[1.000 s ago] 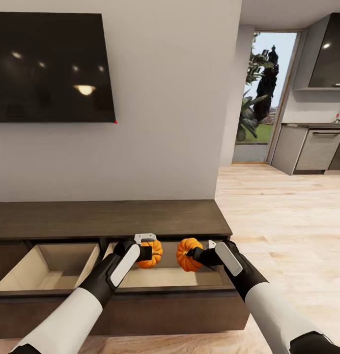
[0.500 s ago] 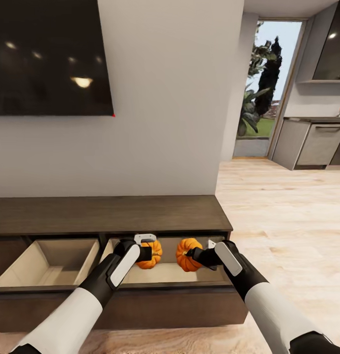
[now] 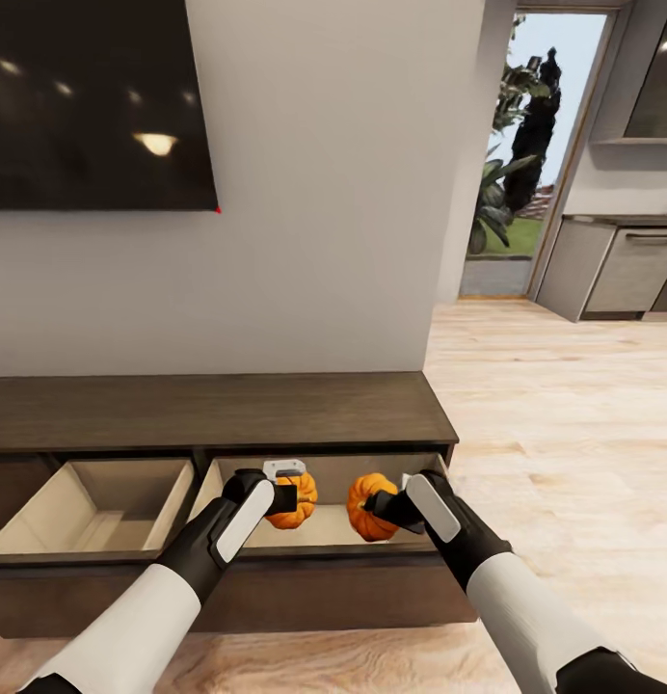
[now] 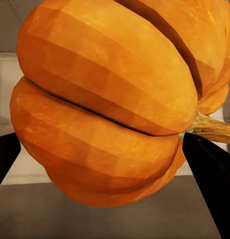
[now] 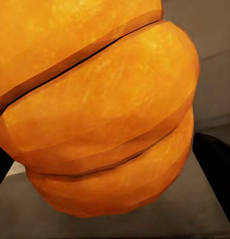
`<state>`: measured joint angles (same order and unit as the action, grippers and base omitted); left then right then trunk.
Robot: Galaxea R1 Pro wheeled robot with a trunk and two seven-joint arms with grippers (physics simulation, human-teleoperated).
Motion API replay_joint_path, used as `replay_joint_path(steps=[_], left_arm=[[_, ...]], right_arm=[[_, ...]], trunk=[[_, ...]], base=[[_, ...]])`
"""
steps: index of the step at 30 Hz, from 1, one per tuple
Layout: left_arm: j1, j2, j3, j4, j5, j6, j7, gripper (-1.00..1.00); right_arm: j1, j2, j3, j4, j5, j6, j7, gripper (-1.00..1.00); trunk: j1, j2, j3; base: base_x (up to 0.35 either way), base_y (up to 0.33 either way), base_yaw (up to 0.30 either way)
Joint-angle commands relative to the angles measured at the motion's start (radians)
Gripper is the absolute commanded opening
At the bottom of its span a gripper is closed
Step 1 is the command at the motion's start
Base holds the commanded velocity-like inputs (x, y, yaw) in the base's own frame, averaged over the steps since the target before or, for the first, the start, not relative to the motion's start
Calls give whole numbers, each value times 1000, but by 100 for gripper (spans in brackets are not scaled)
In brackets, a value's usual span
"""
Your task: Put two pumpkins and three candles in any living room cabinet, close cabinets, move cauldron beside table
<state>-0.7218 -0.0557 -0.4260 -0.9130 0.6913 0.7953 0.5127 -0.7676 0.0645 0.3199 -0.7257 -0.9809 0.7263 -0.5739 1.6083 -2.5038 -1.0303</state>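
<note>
I am looking at the cabinet (image 3: 218,410), which is sitting on the wood floor (image 3: 565,434) against the wall. Its dark top is lying bare. Two drawers are standing pulled out side by side, showing pale insides: left drawer (image 3: 93,516), right drawer (image 3: 324,530).

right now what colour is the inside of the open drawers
Pale cream inside the open drawers, against the dark brown cabinet. The head view shows it best.

Both drawers of the cabinet (image 3: 218,410) stand open from above, the left drawer (image 3: 93,516) bare and free to enter, while the right drawer (image 3: 324,528) is crowded by two pumpkins (image 3: 297,499) (image 3: 369,506) held in the claws.
</note>
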Motion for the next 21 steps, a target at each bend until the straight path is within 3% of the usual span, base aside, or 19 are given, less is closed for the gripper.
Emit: replay_joint_path(steps=[1,17,21], left_arm=[[-1,0,-2,-1,10,1,11,-100],[-1,0,-3,-3,5,1,15,-100],[-1,-1,-2,13,6,1,41,-100]], right_arm=[[-1,3,3,-2,-12,-2,-22,-100],[-1,16,4,-8,-13,-7,-44,-100],[-1,17,4,-9,-13,-7,-44,-100]], trunk=[[0,0,-1],[0,0,-1],[0,0,-1]], base=[[0,0,0],[3,0,0],[13,0,0]])
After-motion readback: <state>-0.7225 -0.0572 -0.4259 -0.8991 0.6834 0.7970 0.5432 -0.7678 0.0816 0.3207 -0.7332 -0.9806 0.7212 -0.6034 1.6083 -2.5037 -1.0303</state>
